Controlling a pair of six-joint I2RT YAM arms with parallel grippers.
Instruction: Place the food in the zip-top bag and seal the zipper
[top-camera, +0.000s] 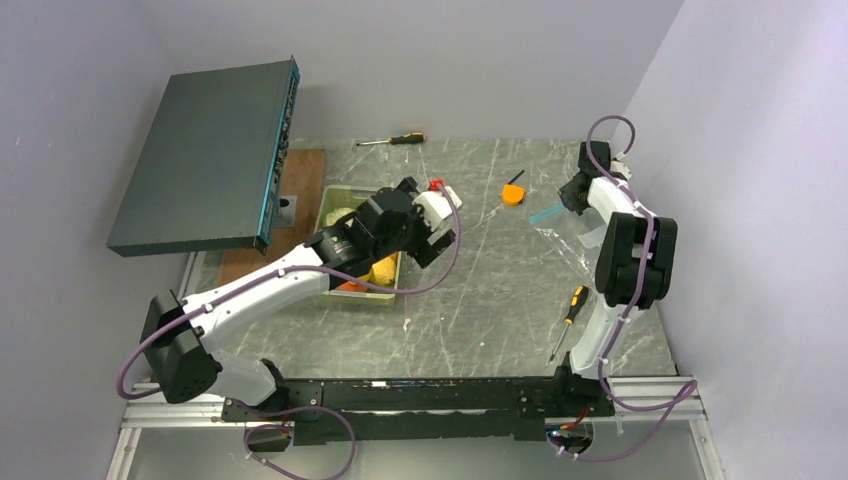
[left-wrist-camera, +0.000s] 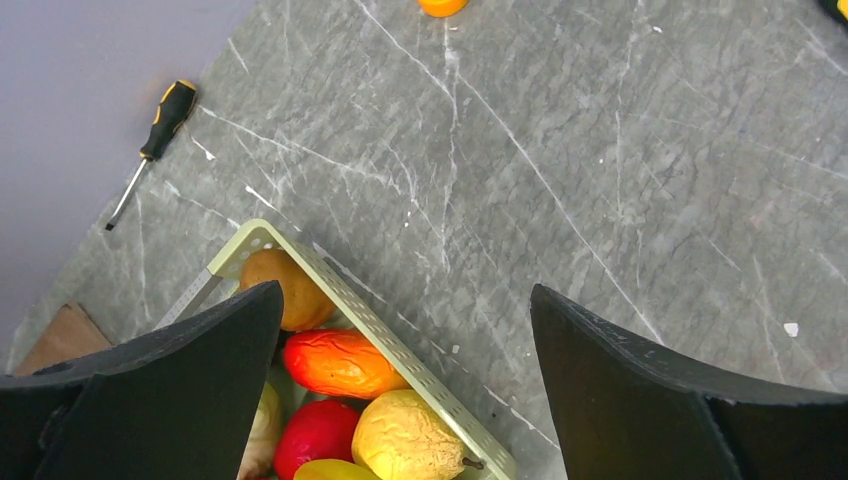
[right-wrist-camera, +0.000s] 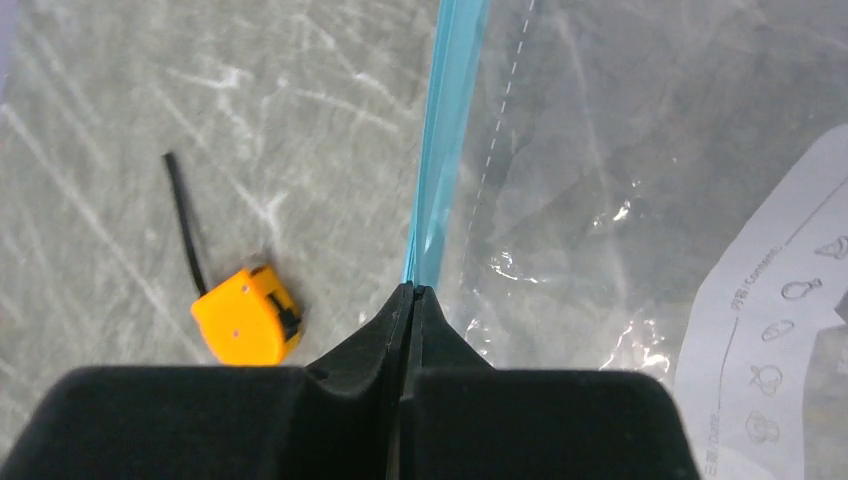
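The food (left-wrist-camera: 335, 362) lies heaped in a pale green tray (left-wrist-camera: 400, 355): an orange-red piece, a yellow one (left-wrist-camera: 405, 435), a red one (left-wrist-camera: 315, 435) and a brown one. Over the tray's corner hangs my left gripper (left-wrist-camera: 405, 290), wide open and holding nothing; from above it (top-camera: 430, 240) stands at the tray's (top-camera: 330, 200) right side. At the far right the clear zip-top bag (right-wrist-camera: 620, 150) lies on the table with its white label (right-wrist-camera: 770, 330). My right gripper (right-wrist-camera: 412, 288) is shut on the teal-blue zipper (right-wrist-camera: 445, 130) partway along it, also seen from above (top-camera: 572, 195).
A small orange tool (right-wrist-camera: 245, 318) lies just left of the bag. One screwdriver (top-camera: 392, 140) lies at the back, another (top-camera: 568, 318) near the right arm's base. A dark flat box (top-camera: 205, 155) leans at the back left over a wooden board (top-camera: 300, 170).
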